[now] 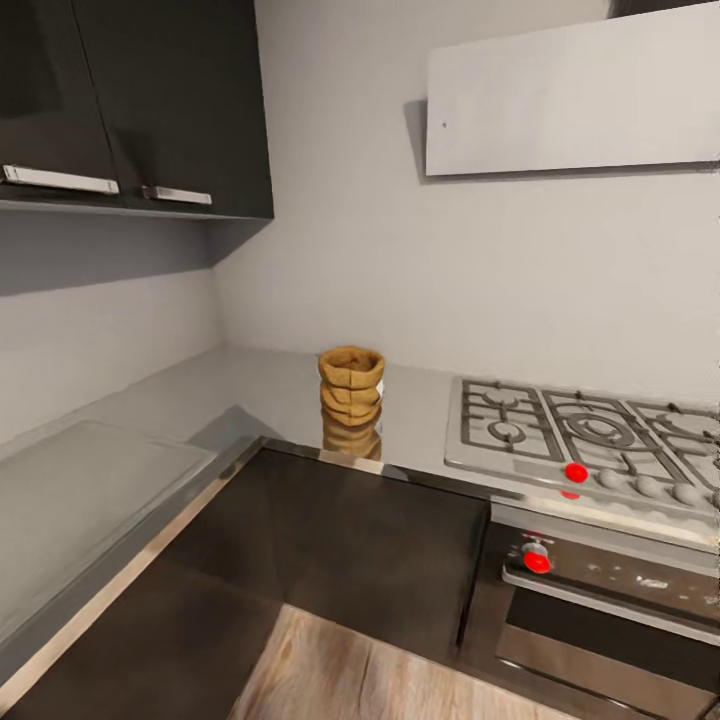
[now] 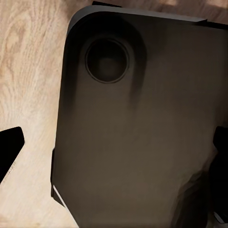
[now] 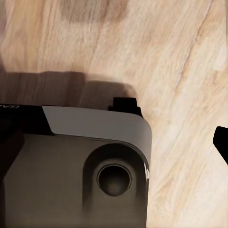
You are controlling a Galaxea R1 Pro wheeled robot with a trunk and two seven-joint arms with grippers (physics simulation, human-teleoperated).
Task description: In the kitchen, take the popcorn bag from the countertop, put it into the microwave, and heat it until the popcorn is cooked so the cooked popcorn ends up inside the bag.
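Observation:
The popcorn bag (image 1: 351,385), a crumpled golden-brown sack with ringed folds, stands upright on the shiny grey countertop (image 1: 270,385) near the inner corner, its reflection below it. It is left of the hob and nothing touches it. In the left wrist view my left gripper (image 2: 114,154) is open, with a dark fingertip (image 2: 9,145) at each side, hanging over the robot's dark base (image 2: 142,118) and the wood floor. In the right wrist view my right gripper (image 3: 114,147) also looks open, one fingertip (image 3: 222,141) at the frame's edge. The microwave and popcorn are out of view.
A steel gas hob (image 1: 590,435) with one red knob sits right of the bag, above a dark built-in oven (image 1: 610,600). Dark wall cabinets (image 1: 130,100) hang at the upper left and a white hood (image 1: 570,95) at the upper right. A pale flat panel (image 1: 80,500) lies on the left counter run.

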